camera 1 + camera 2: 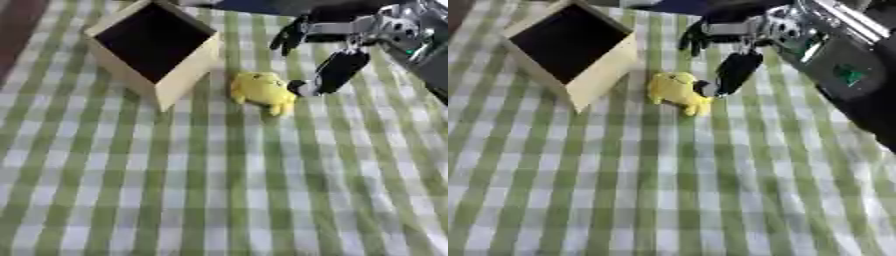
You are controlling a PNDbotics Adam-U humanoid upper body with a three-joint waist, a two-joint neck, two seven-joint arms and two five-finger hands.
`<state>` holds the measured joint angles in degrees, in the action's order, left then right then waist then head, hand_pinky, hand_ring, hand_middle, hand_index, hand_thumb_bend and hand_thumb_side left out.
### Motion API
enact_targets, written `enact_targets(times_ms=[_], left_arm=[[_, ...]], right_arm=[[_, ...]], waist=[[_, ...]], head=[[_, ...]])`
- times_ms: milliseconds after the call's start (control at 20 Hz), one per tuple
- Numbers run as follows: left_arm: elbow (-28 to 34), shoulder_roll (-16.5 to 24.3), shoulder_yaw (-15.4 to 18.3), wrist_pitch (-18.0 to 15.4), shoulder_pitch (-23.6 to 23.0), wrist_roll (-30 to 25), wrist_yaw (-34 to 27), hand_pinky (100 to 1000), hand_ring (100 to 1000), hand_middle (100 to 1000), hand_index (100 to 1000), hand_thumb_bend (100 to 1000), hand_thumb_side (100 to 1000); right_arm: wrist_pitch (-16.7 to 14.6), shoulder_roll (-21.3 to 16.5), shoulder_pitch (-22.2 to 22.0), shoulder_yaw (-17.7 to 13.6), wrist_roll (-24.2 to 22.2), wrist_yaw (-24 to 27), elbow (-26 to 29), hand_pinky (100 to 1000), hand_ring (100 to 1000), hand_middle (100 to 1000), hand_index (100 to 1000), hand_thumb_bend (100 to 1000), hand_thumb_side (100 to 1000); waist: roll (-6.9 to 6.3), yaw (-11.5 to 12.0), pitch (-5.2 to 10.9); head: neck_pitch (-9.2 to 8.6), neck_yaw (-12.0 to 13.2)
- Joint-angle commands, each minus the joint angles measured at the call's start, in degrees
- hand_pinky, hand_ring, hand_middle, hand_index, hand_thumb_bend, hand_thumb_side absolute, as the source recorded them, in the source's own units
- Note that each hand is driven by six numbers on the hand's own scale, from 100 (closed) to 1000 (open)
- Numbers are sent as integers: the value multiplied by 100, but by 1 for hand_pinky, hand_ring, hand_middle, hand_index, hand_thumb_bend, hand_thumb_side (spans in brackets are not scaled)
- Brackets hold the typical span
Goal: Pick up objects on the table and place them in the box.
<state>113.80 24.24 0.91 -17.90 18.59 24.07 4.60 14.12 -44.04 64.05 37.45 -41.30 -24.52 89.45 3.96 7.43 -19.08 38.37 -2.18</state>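
A: Where does the yellow toy [261,91] lie?

B: On the green-checked surface [219,190], toward its far edge, just beside the right corner of the wooden box [156,46]. The box sits open, its dark inside empty as far as I can see.

A: And the hand?

B: Only the right hand [337,70] shows, coming in from the far right corner. Its fingers are spread and mostly straight. One long digit [339,71] points down toward the toy's right flank, its pale tip touching or all but touching the toy. The other fingers [289,36] hang apart above. It has hold of nothing.

A: The left hand?

B: Not in either view.

A: So which way does the toy lie from the hand?

B: To the hand's left and a little nearer the front edge. The box lies further left again, so toy and box fall roughly in a line going away from the hand.

A: Does the toy have a long axis?

B: It looks rounded, slightly longer from the box side toward the near right, with a small lobe at that end. I'd judge the hand needs to drop and close across the shorter width.

A: Any risk?

B: A sideways nudge could push the toy against the box wall instead of gripping it.
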Motion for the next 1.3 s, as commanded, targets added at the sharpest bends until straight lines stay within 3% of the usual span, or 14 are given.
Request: enact_targets(times_ms=[50,400,650,1300], left_arm=[[79,69,14,-3,30,-18,-4,592,709,742,786,334,608],[79,64,12,5,24,-19,-5,591,709,741,786,336,612],[79,48,5,22,19,-29,-2,590,709,741,785,330,615],[79,-10,-20,36,40,-64,-6,590,710,741,785,322,620]], right_arm=[[-32,-46,141,-47,1,-80,-31,876,879,774,918,277,253],[-89,21,150,-53,75,-141,-156,874,880,772,916,265,279],[-184,158,183,-41,136,-252,-394,878,887,780,919,309,300],[-726,883,226,-143,385,-1072,-1801,880,896,793,926,378,304]], waist=[[-44,-7,119],[-44,-4,114],[-49,9,99],[-76,107,30]], head=[[17,7],[21,8],[20,3],[-14,-36]])
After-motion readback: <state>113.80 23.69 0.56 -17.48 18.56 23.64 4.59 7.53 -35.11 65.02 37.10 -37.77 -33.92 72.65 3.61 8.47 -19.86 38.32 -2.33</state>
